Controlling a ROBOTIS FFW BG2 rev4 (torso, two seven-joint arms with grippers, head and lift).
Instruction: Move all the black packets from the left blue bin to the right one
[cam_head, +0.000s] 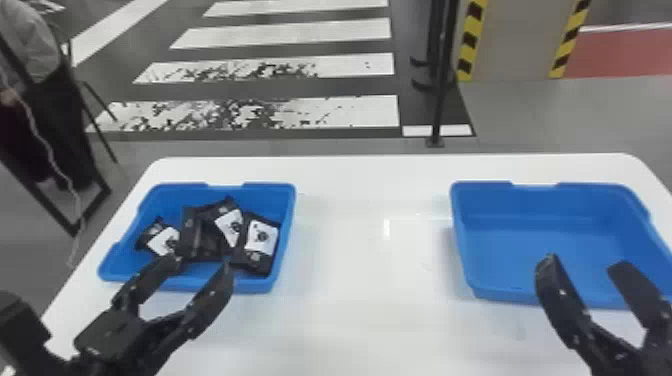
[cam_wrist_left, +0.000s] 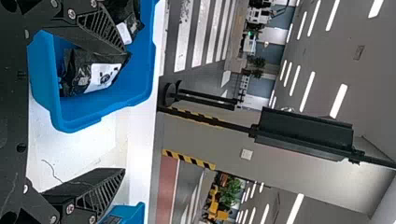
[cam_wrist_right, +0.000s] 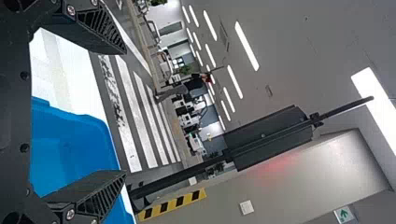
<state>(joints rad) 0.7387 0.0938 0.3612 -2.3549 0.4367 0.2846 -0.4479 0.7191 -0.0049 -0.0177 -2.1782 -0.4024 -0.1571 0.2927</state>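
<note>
At lower left the left pincer (cam_head: 200, 267) is released, and at lower right the right pincer (cam_head: 585, 265) is too. One white table (cam_head: 370, 280) carries the left blue bin (cam_head: 125, 250), with at least three black packets (cam_head: 205, 235) lying inside, and the right blue bin (cam_head: 540, 245). Beyond, white stripes (cam_head: 280, 32) cross grey floor at upper middle; two yellow-and-black strips (cam_head: 469, 47) stand at upper right.

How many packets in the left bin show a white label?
3: the left packet, the middle packet and the right packet, all in the left blue bin. They bunch together, so more may be hidden.
</note>
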